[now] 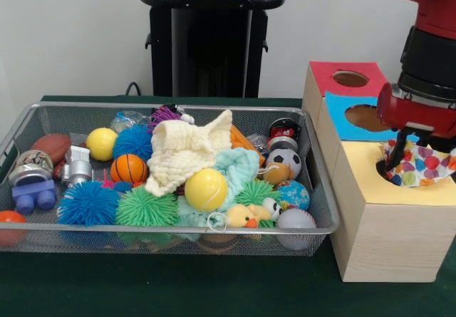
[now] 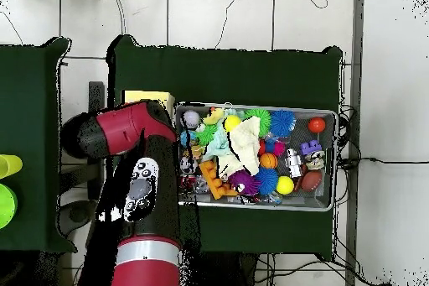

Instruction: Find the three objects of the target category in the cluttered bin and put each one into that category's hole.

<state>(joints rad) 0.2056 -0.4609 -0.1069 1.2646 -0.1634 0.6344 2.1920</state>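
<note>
My gripper hangs over the yellow-topped wooden box at the right, with its tips down at the round hole. It is shut on a white fabric piece with coloured dots, which bunches around the tips and spreads over the hole's right edge onto the yellow top. The silver wire-mesh bin stands to the left, full of toys. No other dotted fabric piece shows in it. In the overhead view the arm hides the gripper; the bin's rim and a corner of the yellow top show.
A blue-topped box and a red-topped box stand behind the yellow one. In the bin a cream waffle cloth lies over a mint-green cloth, among balls, spiky balls and small toys. The robot's pedestal stands behind.
</note>
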